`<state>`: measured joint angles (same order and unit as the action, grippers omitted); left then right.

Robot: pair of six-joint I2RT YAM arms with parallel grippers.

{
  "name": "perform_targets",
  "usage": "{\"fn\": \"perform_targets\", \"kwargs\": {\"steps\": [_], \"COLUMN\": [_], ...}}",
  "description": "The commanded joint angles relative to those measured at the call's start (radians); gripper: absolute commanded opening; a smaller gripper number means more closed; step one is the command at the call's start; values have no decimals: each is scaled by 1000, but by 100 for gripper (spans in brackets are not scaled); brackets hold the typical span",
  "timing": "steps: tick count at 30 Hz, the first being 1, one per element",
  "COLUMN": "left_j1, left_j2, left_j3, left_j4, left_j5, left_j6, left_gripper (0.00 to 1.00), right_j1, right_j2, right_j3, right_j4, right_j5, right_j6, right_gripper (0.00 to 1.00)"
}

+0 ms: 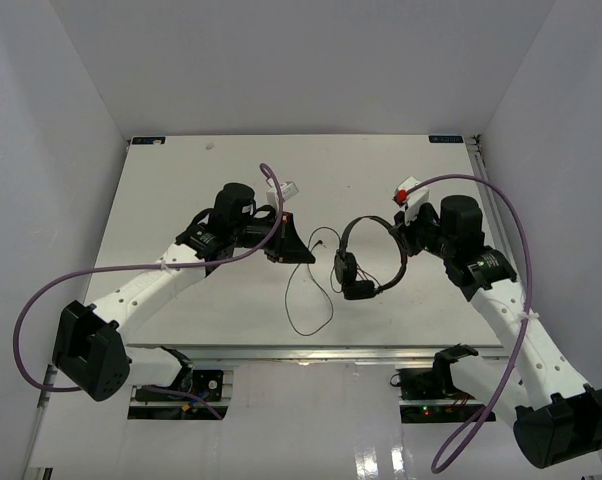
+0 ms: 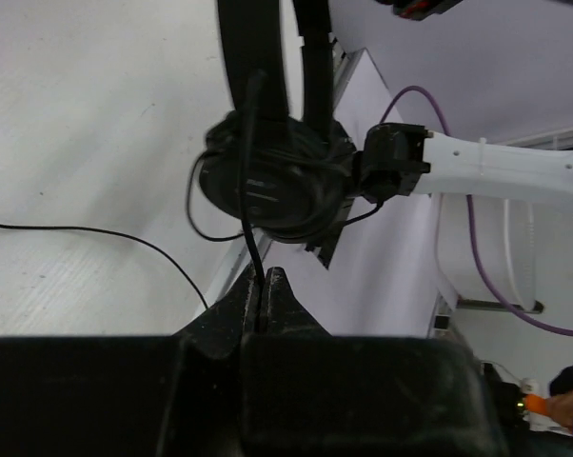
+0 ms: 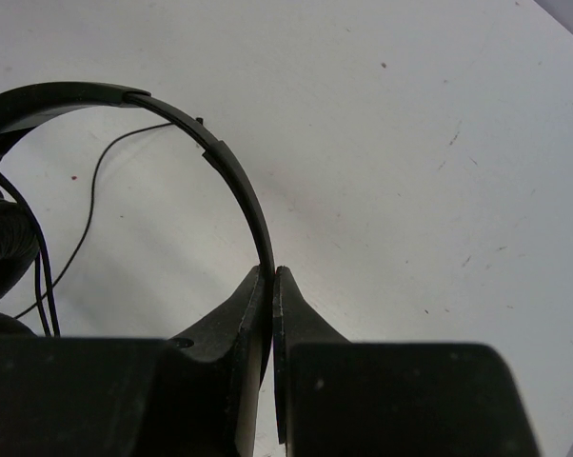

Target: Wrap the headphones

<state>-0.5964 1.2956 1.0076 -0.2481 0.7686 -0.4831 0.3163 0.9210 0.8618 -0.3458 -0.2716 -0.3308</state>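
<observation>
The black headphones (image 1: 357, 272) hang between my two grippers over the middle of the table, earcups together at the lower end. My right gripper (image 1: 404, 245) is shut on the thin headband (image 3: 231, 171), which runs in between its fingertips in the right wrist view (image 3: 271, 276). My left gripper (image 1: 303, 251) is shut on the thin black cord (image 2: 251, 205) just below the stacked earcups (image 2: 272, 176), as the left wrist view (image 2: 264, 277) shows. Cord is wound around the earcups. The rest of the cord (image 1: 306, 334) trails in a loose loop on the table.
The white table (image 1: 181, 200) sits inside white walls. A small white and red object (image 1: 409, 192) is mounted on the right wrist. Purple arm cables (image 1: 271, 180) arch over both arms. The right arm (image 2: 501, 169) shows in the left wrist view.
</observation>
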Motion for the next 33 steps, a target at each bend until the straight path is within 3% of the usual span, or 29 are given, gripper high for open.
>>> {"fn": "perform_targets", "kwargs": {"steps": [1,5,13,21,33], "left_j1": [-1,-29,-140,-200,-208], "left_j2": [-10,-12,14,110,189], "left_j3": [43,22,12,45,126], "left_j4": [23,100,239,389,361], "left_j5": [100,97,58,-77,-251], "left_j6": [-158,-243,-395,-479,-466], "left_gripper": [0,0,0,0,1], "right_j1": [105,168,209,221,220], "right_j2": [3,38,145,213,189], "right_j3": [-45,-41,-6,64,64], "right_j4": [200,277,411,398,365], "right_j5": [271,505,717,656,573], "right_j6": [59,117,257,367,466], "right_gripper": [8,8,8,8,8]}}
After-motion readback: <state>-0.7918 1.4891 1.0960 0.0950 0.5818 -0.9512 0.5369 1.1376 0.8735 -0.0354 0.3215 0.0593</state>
